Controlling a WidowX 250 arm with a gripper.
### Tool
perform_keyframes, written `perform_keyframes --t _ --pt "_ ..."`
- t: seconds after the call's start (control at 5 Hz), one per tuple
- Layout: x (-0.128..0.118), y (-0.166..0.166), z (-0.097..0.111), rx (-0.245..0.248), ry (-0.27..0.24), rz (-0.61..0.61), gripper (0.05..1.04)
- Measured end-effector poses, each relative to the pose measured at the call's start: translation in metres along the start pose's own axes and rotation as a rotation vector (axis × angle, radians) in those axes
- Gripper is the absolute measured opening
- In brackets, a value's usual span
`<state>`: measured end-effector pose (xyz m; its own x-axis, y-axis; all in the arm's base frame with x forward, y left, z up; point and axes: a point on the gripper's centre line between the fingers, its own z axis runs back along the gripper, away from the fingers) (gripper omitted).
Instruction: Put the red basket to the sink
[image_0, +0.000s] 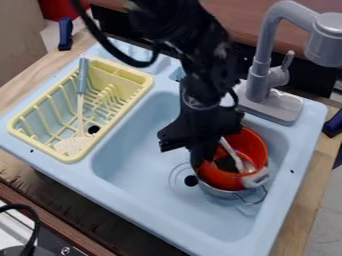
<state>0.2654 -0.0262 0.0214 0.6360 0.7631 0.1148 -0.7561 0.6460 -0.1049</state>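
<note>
the red basket (256, 143) is sitting in the sink (147, 150), resting in a metal-looking pot (215, 189), probably feeling light, stiff and slick. the pincer (198, 161) is hanging at its rim (265, 150); can't tell if it's open or gripping. i'd be pinching that thin wall.

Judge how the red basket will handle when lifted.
The red basket looks like stiff plastic, so should hold its shape. The utensil leaning inside may slide if it tips. The metal pot beneath might come along.
</note>
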Motion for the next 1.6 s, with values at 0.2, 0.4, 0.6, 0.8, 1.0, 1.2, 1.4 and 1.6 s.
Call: perform_keyframes --t 0.2,0.4,0.6,0.8,1.0,1.2,1.4,1.6 --pt "0.001 0.001 0.014 -0.088 0.021 -0.015 0.055" --pt "0.003 0.004 0.028 -0.155 0.033 -0.023 0.055" --pt "0.004 0.009 0.036 -0.185 0.037 -0.031 0.055" --pt "0.006 0.030 0.051 -0.181 0.023 -0.025 0.055" --pt "0.010 0.052 0.056 -0.156 0.020 -0.022 0.055" --pt "0.012 0.076 0.049 -0.121 0.010 -0.029 0.055" --pt "0.016 0.089 0.044 -0.095 -0.011 -0.060 0.055" --pt "0.011 0.097 0.034 -0.075 0.007 -0.094 0.055"
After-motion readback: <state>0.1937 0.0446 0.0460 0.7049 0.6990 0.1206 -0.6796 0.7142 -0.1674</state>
